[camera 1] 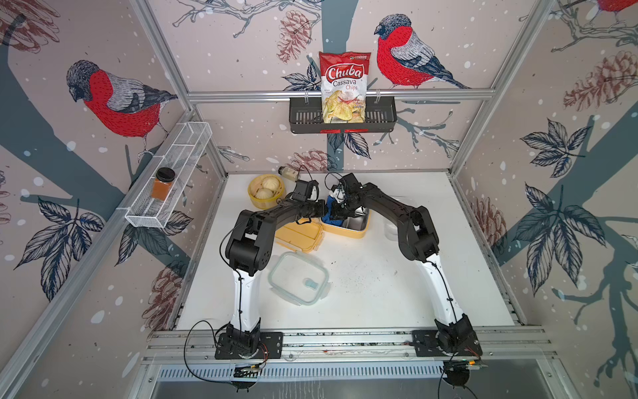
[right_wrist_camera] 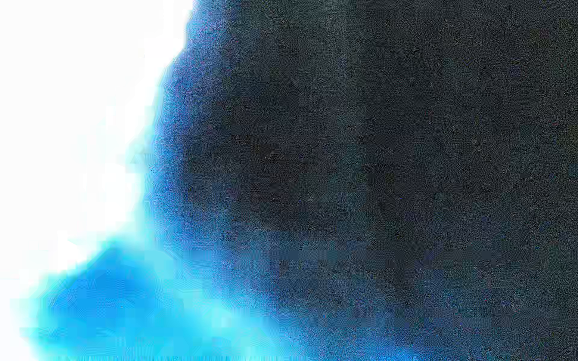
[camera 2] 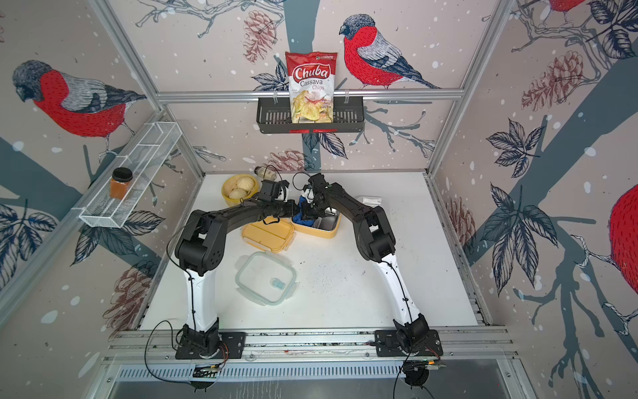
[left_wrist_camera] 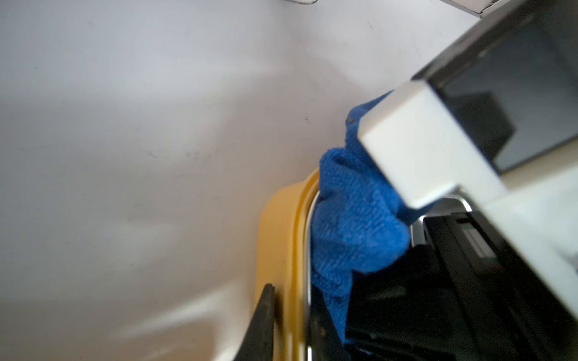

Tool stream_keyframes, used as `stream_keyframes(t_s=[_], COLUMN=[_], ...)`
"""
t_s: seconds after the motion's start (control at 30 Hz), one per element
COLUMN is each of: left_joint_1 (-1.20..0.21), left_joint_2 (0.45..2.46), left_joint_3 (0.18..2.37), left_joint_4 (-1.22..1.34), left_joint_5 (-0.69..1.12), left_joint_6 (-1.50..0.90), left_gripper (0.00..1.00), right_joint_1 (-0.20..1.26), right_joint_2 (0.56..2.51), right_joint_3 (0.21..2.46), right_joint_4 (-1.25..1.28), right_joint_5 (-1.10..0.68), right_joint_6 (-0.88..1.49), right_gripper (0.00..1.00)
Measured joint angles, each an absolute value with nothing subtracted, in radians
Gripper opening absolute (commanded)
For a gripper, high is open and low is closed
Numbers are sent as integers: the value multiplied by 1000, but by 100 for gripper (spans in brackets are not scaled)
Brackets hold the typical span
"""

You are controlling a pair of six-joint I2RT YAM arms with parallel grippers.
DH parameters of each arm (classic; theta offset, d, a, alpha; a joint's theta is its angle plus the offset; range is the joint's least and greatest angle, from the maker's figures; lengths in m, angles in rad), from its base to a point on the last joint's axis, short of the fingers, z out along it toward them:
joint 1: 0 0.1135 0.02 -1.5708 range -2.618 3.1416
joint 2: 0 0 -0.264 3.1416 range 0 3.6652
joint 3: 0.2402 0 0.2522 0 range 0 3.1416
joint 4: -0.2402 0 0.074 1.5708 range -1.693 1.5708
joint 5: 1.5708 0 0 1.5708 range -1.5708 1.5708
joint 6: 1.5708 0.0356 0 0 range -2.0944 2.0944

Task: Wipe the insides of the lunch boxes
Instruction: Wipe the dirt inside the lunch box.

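Observation:
The yellow lunch box (camera 1: 348, 232) (camera 2: 321, 232) with its steel inside stands open mid-table. A blue cloth (camera 1: 332, 213) (camera 2: 303, 217) (left_wrist_camera: 353, 225) is stuffed into its left compartment, with my right gripper (camera 1: 340, 210) (camera 2: 312, 210) shut on it from above. The cloth (right_wrist_camera: 125, 297) fills the right wrist view. My left gripper (camera 1: 321, 209) (left_wrist_camera: 292, 300) is shut on the box's left wall (left_wrist_camera: 275, 243), one finger outside and one inside. The yellow lid (camera 1: 300, 238) lies beside the box. A clear lunch box (camera 1: 392, 230) shows partly behind the right arm. Its green-rimmed clear lid (camera 1: 297, 276) lies nearer the front.
A yellow steamer basket with buns (camera 1: 266, 191) and a small bottle on its side (camera 1: 288, 172) sit at the back left. Crumbs (camera 1: 355, 279) speckle the table front of centre. On the walls hang a chips bag in a black basket (camera 1: 343, 86) and a jar on a wire shelf (camera 1: 163, 183).

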State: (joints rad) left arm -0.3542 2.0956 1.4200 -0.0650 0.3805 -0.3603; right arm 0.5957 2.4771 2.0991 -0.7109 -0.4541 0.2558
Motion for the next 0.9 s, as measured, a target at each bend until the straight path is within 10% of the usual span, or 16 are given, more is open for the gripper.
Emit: stream_keyframes(t_s=[0.9], left_joint_1=[-363], left_joint_2=[2096], left_joint_3=[1420], left_joint_4=[2], left_joint_5=[455], left_joint_6=[-381], left_gripper=[15], right_joint_1=[614], right_joint_2=[2521], right_joint_3=[2219], right_joint_4=[-767], right_joint_5=[207], right_joint_6=[296], right_gripper=[1])
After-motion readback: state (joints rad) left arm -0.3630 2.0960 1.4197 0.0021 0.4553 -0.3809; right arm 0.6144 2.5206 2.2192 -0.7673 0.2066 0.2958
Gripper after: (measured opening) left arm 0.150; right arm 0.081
